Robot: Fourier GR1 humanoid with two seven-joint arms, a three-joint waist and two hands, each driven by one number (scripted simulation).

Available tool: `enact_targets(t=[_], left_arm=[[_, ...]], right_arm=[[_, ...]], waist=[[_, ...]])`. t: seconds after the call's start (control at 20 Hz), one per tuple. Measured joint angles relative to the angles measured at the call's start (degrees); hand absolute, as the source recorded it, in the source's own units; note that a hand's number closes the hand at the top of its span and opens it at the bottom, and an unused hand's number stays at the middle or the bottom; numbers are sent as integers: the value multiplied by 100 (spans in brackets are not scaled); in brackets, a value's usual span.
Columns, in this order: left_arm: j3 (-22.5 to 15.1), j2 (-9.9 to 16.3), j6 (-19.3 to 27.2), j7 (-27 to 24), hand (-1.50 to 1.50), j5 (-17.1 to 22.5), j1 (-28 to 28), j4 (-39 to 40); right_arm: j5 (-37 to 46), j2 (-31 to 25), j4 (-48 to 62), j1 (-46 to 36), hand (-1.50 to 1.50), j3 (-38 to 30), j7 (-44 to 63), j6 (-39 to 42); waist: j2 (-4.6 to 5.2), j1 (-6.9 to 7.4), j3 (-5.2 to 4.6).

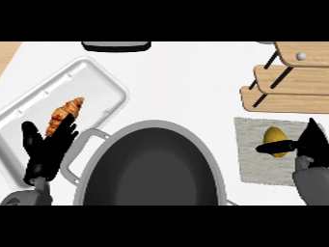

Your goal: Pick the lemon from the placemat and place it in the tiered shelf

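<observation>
Your large dark round pot (151, 169) fills the foreground. Right hand (310, 144) reaches for the yellow oval lemon (275, 140) on the grey woven placemat (252, 164) (wooden tiered shelf (302, 82) beyond); left hand (47, 147) rests open, fingers spread.

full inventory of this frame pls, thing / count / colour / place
lemon: 1, yellow, on the placemat, right hand at it
placemat: 1, grey, right of the pot
shelf: 1, wooden tiers on black struts, upper right
ball: 1, small, grey, on the shelf's top tier
pot: 1, dark with grey rim and handle, lower centre
tray: 1, white, left
croissant: 1, golden brown, on the tray
dark object: 1, top edge, cut off, cannot identify
counter: 1, white top
left hand: 1, black, open, over the tray, lower left
right hand: 1, black, open at the lemon
</observation>
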Motion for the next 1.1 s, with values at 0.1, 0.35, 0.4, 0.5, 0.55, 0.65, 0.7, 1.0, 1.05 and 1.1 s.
enact_targets(t=[0.1, 0.35, 0.4, 0.5, 0.55, 0.65, 0.7, 1.0, 1.05, 1.1], left_arm=[[-8, 10, -7, 128, 0, 13, 25, -116], [18, -12, -62, -3, 0, -17, 81, -77], [39, -11, -75, 3, 0, -16, 50, -36], [132, 63, -196, -3, 0, 55, 44, 3], [148, 62, -216, -54, 0, 50, 37, 39], [159, 35, -204, -113, 0, 12, -2, 89], [147, 8, -170, -96, 0, -10, -25, 99], [121, -37, -125, -22, 0, -25, 5, 51], [154, 2, -140, -3, 0, -8, 16, 44], [190, 28, -139, 12, 0, 7, 36, 43]], right_arm=[[-121, 49, 90, -29, 150, 88, -107, 247], [-184, 50, 463, -277, 150, 199, -543, 689], [-166, 92, 523, -283, 150, 181, -659, 635], [-109, 172, 491, -259, 150, 173, -793, 534], [-34, 246, 546, -326, 150, 199, -824, 461], [15, 292, 557, -397, 150, 179, -949, 404], [-5, 298, 472, -353, 150, 250, -1123, 461], [-257, 173, -253, -46, 150, 1359, -2804, 1636], [-326, 79, -471, 31, 150, 1496, -3092, 1826], [-409, -28, -745, 155, 150, 1589, -3359, 1964]], waist=[[5, 13, -6], [-8, 10, -38], [-15, 2, -43], [-17, -11, -47], [-17, -13, -45], [-6, -13, -20], [-3, -20, -12], [-18, -20, 12], [-23, -45, 12], [-28, -82, 12]])
